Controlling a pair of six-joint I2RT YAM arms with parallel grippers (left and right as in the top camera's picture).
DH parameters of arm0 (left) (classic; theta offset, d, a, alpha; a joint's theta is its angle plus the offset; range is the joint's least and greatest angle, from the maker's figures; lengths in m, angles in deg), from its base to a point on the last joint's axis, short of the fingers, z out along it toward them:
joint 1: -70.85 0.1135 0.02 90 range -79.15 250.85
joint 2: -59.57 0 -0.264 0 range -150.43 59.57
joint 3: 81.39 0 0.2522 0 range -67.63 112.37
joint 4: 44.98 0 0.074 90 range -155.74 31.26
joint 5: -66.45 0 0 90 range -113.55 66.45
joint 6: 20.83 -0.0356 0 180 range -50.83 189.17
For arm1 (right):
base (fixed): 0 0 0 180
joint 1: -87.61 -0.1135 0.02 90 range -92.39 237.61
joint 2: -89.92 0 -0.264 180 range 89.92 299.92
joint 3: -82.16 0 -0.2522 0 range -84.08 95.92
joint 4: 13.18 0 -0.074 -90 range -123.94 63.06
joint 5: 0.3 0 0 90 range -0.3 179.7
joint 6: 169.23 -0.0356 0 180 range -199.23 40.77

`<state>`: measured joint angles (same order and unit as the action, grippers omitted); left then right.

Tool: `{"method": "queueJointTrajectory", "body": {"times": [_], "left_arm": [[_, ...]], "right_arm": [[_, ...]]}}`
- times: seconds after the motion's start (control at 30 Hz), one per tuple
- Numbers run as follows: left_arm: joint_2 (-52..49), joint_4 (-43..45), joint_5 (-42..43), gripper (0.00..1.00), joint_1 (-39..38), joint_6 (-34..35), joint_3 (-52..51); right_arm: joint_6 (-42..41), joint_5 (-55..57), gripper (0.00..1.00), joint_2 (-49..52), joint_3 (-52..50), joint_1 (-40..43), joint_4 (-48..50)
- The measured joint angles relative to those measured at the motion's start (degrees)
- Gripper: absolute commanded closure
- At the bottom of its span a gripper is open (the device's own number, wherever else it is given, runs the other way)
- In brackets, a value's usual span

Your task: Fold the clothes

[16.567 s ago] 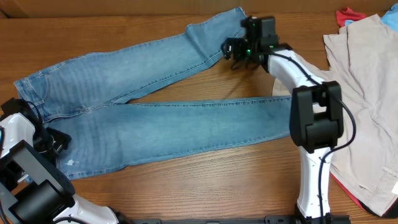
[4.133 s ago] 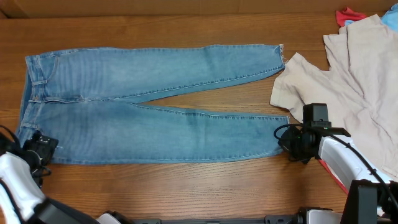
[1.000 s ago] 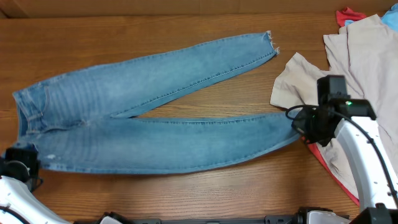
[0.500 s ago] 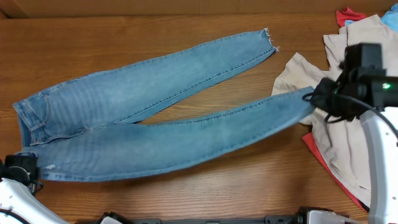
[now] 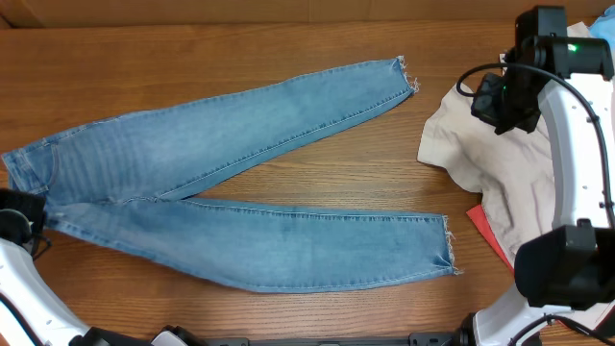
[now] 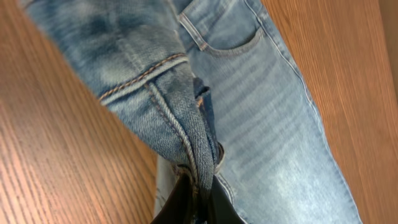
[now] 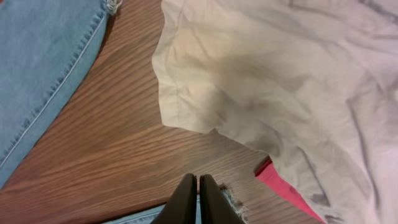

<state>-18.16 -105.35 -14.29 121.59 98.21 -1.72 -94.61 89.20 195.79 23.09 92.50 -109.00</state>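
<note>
1. One pair of jeans point(image 5: 240, 144) lies on the wooden table point(image 5: 317, 187) with its near waist corner lifted. Its waist is at the left gripper point(image 5: 21, 213), and both legs run away from that gripper toward the right gripper's side.
2. The long axis goes across the table from left to right, and the two legs splay in a narrow V from the crotch.
3. The far leg point(image 5: 317, 101) slants upward. Its frayed hem ends near the right gripper point(image 5: 492, 101), off to that gripper's left and not touching it.
4. The near leg point(image 5: 317, 245) runs almost straight. Its frayed hem ends well below the right gripper, on the front part of the table.
5. The left gripper point(image 6: 198, 198) is clamped on the jeans at the waist. From its wrist camera, a thick stitched fold of denim is bunched and pinched between the dark fingers, and one pocket point(image 6: 224, 31) shows beyond the fold.
6. The right gripper point(image 7: 198, 200) has its two fingers pressed together with nothing between them. It is held up off the table, apart from the denim.
7. One beige garment point(image 5: 461, 144) is spread under and beyond the right gripper, and its rumpled edge lies just beside the far leg's hem.
8. One piece of red fabric point(image 5: 483, 229) pokes out from under the beige garment's front edge, near the hem of the near leg.
</note>
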Motion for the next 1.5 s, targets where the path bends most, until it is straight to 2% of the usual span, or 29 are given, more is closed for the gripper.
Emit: {"method": "queueJointTrajectory", "body": {"times": [0.07, 0.23, 0.3, 0.53, 0.73, 1.1, 1.37, 1.5], "left_arm": [[-0.2, 0.0, -0.04, 0.96, -0.33, 0.35, 0.0], [-0.22, -0.22, -1.05, 0.96, -0.33, 0.61, 0.04], [-0.22, -0.39, -1.6, 0.96, -0.33, 0.55, 0.04], [-0.24, -0.81, -2.69, 0.96, -0.33, 0.42, 0.04], [-0.24, -1.09, -2.97, 0.96, -0.33, 0.39, 0.07], [-0.24, -1.36, -3.15, 0.96, -0.33, 0.39, 0.09], [-0.24, -1.38, -3.34, 0.96, -0.33, 0.39, 0.09], [-0.24, -1.44, -3.34, 0.96, -0.33, 0.39, 0.09]], "right_arm": [[0.11, -0.61, 0.76, 0.17, 0.22, 0.0, -1.95], [0.61, -0.59, 0.72, 0.15, 0.22, 0.0, -6.62], [0.55, -0.61, 0.66, 0.13, -0.81, 0.0, -7.63], [0.37, -2.6, 0.59, 0.07, -12.63, 0.0, -6.05], [-0.5, -5.64, 0.57, -3.13, -28.76, 0.0, 1.81], [-9.22, -6.84, 0.59, -25.66, -58.07, 0.0, 16.39], [-16.52, -9.53, 0.6, -27.82, -72.32, 0.0, 26.49], [-20.44, -10.34, 0.61, -28.46, -74.93, 0.0, 28.5]]}}
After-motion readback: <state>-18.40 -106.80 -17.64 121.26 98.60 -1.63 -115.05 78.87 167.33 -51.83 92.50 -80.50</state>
